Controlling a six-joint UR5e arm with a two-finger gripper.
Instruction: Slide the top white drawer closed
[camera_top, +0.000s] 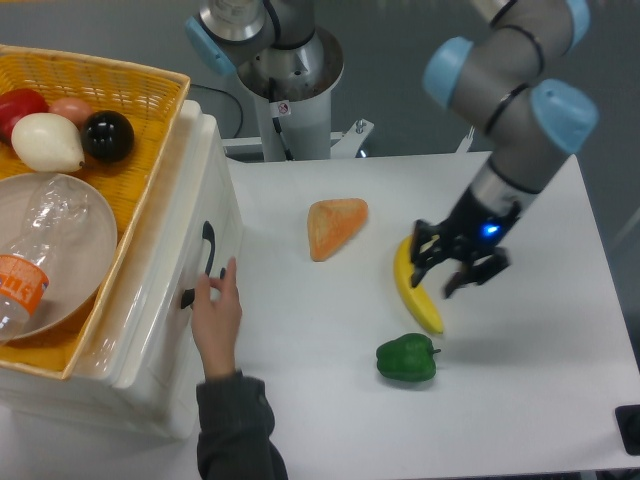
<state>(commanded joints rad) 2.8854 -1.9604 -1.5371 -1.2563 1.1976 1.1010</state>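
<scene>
The top white drawer (226, 205) is at the left, the uppermost of a white unit, with a black curved handle (207, 247) on its front panel. It sticks out only slightly from the unit; how far it is open I cannot tell. A person's hand (217, 312) rests its fingers on the top drawer's handle. My gripper (438, 280) is far to the right, open and empty. It hovers over the upper part of a yellow banana (418, 300), well away from the drawer.
A yellow wicker basket (150, 95) sits on top of the unit, holding fruit, a plate and a plastic bottle. The other end of the top drawer's handle (187, 297) shows beside the person's fingers. An orange wedge (333, 226) and a green pepper (407, 358) lie on the white table.
</scene>
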